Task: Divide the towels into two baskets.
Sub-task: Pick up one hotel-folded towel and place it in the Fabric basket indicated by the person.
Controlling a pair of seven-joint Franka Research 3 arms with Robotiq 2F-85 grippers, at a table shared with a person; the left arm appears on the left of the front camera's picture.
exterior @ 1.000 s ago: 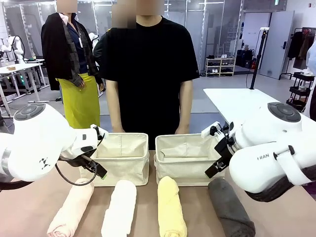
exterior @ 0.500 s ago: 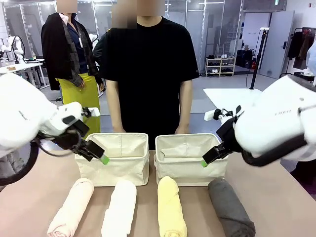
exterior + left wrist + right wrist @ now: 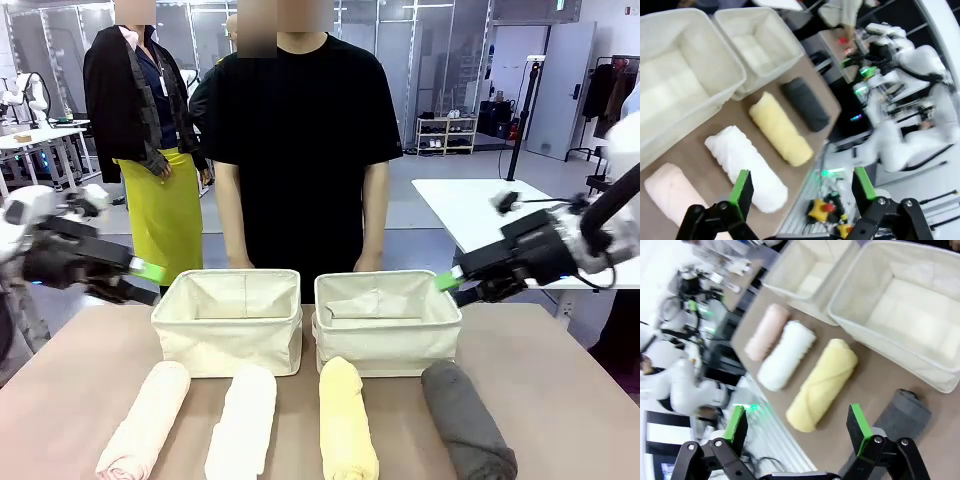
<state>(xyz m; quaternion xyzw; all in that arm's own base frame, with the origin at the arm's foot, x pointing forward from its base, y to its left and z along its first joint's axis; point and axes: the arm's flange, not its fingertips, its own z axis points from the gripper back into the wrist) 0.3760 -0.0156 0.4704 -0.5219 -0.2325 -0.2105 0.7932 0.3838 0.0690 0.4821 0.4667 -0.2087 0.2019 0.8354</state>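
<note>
Towels: four rolls are laid side by side along the bottom of the front frame. From lower left to lower right: pink towel (image 3: 147,420), white towel (image 3: 243,420), yellow towel (image 3: 346,420), grey towel (image 3: 466,420).
Baskets: left basket (image 3: 227,325) and right basket (image 3: 388,330) are set side by side at centre frame, just behind the rolls. The yellow towel's far end appears to touch the right basket's front wall.
Left gripper (image 3: 145,283): seen at mid-left, blurred, beside the left basket's upper left corner. Its fingers are spread apart and nothing is held.
Right gripper (image 3: 455,290): seen at mid-right, its tip by the right basket's upper right corner. Its fingers are spread apart and nothing is held.
Person (image 3: 300,150): stood at top centre, behind the baskets.
</note>
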